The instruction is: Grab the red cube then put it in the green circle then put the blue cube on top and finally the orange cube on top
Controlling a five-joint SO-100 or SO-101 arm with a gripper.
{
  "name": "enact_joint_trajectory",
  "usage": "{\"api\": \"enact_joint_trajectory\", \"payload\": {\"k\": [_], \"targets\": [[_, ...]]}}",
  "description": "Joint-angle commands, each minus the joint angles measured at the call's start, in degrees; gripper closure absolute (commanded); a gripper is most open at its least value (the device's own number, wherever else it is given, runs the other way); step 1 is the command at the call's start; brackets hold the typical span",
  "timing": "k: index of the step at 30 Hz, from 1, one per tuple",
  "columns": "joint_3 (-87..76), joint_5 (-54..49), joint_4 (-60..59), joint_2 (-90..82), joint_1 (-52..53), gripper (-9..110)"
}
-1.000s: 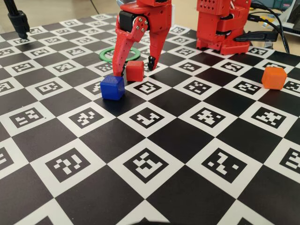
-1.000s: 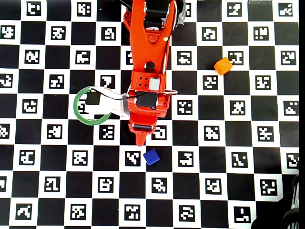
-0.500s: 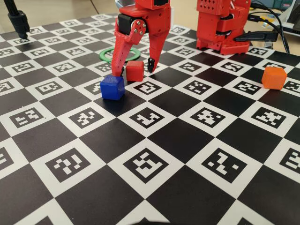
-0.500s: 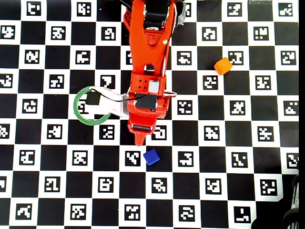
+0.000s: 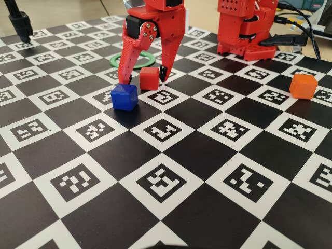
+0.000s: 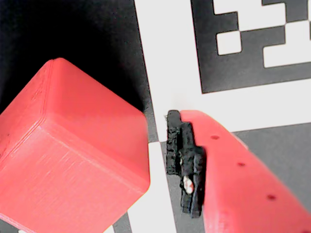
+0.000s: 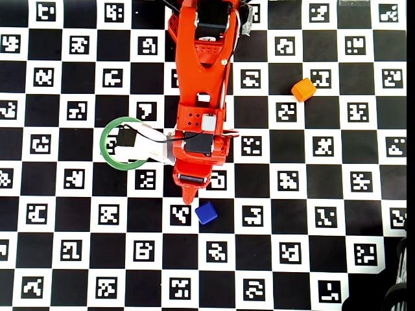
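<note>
Jaws are straddling the red cube (image 5: pixel 149 78), open, gripping nothing; closing could be knocking the blue cube (image 5: pixel 124 96) at seven o'clock.

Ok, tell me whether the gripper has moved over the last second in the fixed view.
Yes. The gripper has shifted left, toward the small blue plastic cube, so its fingers now straddle the small red plastic cube, which stayed put.
</note>
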State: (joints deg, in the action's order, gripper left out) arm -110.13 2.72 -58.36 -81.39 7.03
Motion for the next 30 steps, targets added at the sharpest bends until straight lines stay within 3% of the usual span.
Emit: {"api": "enact_joint_trajectory", "payload": {"k": [1,30], "targets": [[4.13,1.41,0.18,-1.14,-0.09,58],[5.98,18.81,-0.18,-0.35,-2.02,56]]}}
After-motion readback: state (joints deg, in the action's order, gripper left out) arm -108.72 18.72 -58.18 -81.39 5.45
